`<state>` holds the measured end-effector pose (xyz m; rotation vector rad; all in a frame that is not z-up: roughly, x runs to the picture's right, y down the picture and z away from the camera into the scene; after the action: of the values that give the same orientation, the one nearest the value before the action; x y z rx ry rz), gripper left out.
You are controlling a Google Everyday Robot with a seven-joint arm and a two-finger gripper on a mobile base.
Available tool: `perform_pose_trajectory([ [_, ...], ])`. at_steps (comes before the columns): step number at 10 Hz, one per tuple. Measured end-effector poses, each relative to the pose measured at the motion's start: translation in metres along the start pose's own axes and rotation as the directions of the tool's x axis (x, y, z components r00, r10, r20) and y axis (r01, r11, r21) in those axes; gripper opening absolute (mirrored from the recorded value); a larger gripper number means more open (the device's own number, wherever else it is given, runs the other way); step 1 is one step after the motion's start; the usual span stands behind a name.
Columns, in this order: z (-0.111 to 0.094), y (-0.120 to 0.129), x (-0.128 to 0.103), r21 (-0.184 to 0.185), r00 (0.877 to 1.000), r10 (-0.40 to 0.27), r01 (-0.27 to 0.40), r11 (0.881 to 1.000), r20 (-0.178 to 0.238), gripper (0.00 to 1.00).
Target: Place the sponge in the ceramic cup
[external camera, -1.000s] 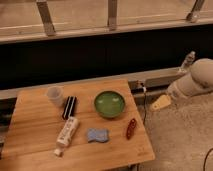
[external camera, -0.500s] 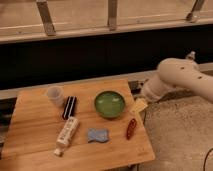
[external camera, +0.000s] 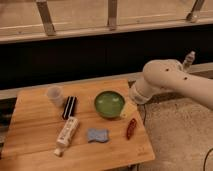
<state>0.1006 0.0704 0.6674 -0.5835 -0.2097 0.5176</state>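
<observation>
On the wooden tabletop [external camera: 35,145], six loose things, one of each: sponge [external camera: 97,135], ceramic cup [external camera: 55,95], green bowl [external camera: 109,104], white bottle [external camera: 66,135], black oblong block [external camera: 69,107], dark red oblong item [external camera: 131,128]. One arm, one tool [external camera: 128,110].

Against half a second ago: arm swung further left, from the tabletop's right edge to over its right part. Tool now hanging just by the bowl's right rim, spread wide, holding nothing. All six things unmoved.

Sponge: flat, light blue, soft-looking, wavy-edged, lying near the front edge between bottle and red item, well apart from the cup. Cup: pale, smooth, slightly tapered, handleless, upright at the back left, near the black block. Bowl: round, glossy, wide. Bottle: tube-like, lying on its side, cap toward the front. Tabletop: planked, warm-toned wood. Arm: smooth, white, rounded.
</observation>
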Motion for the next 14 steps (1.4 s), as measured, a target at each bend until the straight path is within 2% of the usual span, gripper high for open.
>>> perform_pose_trajectory([
  [3, 0.000, 0.000, 0.001, 0.001, 1.000, 0.000, 0.000, 1.000, 0.000, 0.80],
  [6, 0.007, 0.011, -0.015, -0.025, 0.997, -0.074, 0.073, 0.997, -0.011, 0.80],
  [8, 0.031, 0.029, -0.052, -0.067, 0.985, -0.172, 0.169, 0.983, -0.034, 0.80],
  [10, 0.061, 0.046, -0.080, -0.116, 0.969, -0.242, 0.235, 0.965, -0.049, 0.80],
  [13, 0.104, 0.077, -0.081, -0.202, 0.949, -0.310, 0.294, 0.934, -0.051, 0.80],
  [14, 0.104, 0.078, -0.081, -0.202, 0.949, -0.312, 0.297, 0.933, -0.049, 0.80],
])
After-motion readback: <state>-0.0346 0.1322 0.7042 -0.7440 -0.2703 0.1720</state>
